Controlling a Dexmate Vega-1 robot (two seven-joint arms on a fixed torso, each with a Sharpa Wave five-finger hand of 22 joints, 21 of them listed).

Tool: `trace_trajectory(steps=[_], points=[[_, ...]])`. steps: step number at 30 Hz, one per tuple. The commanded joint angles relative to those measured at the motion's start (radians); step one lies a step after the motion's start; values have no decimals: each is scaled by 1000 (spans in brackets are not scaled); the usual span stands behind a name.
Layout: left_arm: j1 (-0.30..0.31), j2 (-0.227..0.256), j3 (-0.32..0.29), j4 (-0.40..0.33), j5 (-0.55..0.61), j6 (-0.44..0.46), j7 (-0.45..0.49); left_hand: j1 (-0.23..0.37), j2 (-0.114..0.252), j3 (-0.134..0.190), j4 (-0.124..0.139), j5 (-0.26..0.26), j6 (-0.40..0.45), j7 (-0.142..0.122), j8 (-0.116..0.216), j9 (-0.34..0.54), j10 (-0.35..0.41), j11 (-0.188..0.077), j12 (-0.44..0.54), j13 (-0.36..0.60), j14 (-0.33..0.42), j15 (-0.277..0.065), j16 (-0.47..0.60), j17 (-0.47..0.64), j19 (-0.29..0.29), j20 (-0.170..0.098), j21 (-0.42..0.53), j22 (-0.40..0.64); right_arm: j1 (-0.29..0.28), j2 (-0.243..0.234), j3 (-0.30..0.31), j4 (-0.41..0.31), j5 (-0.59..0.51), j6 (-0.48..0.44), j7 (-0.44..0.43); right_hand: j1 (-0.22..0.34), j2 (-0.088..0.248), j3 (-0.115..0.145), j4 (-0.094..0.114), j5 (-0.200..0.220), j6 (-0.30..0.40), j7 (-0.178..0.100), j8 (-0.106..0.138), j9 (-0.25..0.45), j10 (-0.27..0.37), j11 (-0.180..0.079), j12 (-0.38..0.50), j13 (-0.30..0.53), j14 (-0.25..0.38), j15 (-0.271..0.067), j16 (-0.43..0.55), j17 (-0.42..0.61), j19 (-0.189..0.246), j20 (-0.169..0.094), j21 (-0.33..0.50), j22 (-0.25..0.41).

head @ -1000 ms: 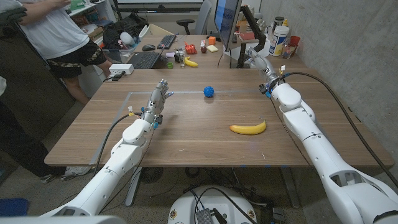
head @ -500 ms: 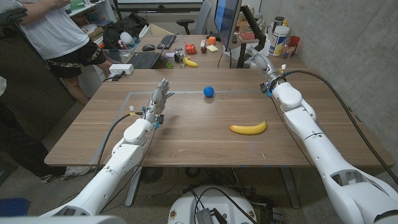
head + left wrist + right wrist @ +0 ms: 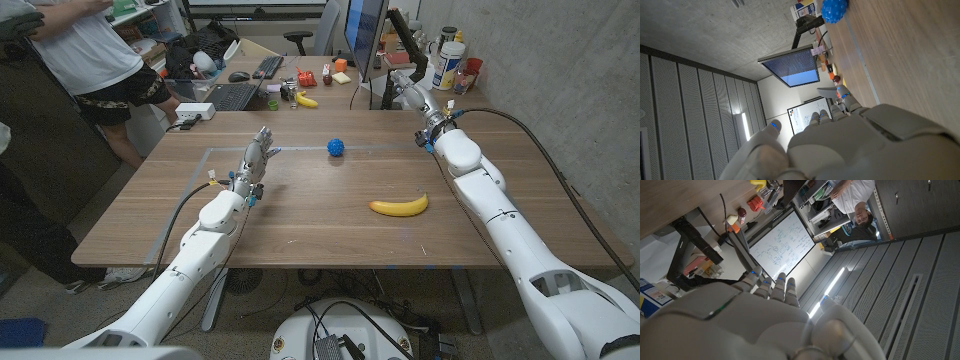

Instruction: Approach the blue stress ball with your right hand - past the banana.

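Observation:
The blue stress ball [image 3: 335, 147] sits on the far middle of the wooden table [image 3: 300, 215], and it shows too in the left wrist view [image 3: 834, 9]. A yellow banana [image 3: 398, 206] lies nearer me, right of centre. My right hand [image 3: 407, 92] hovers at the table's far right edge, beyond the banana and to the right of the ball, fingers straight and apart, holding nothing; the right wrist view shows its palm side. My left hand [image 3: 257, 157] stands over the left part of the table, fingers up and empty, its palm side close to the lens.
A tape line [image 3: 290, 150] runs along the far side of the table. Behind the table stand a monitor [image 3: 365, 35], bottles [image 3: 450, 62], a keyboard [image 3: 232, 96] and small items. A person [image 3: 85, 50] stands at the back left.
My right hand has lifted a little and shifted slightly left at the table's far right edge. The ball, banana and left hand stay put.

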Motion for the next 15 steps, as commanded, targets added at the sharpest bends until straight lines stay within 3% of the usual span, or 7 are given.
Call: trace_trajectory(steps=[1,15], points=[[11,3,-10,2,-8,-8,-1,1,131,6,0,5,-160,-1,7,3,-95,3,4,6,-94,4,5,1,-107,-30,3,5,19,6,-24,8,-46,15,-6,11,103,5,-3,1,8,2,2,2,6,1,2,3,4,-47,-2,2,3,-102,0,3],[5,-1,-6,11,-6,-11,-4,1,131,6,0,6,-158,-3,8,3,-94,2,5,6,-93,4,6,1,-105,-30,5,5,35,6,-38,5,-82,17,-3,18,100,8,-10,1,12,0,3,2,8,1,1,3,5,-47,-2,1,5,-102,-2,3]])
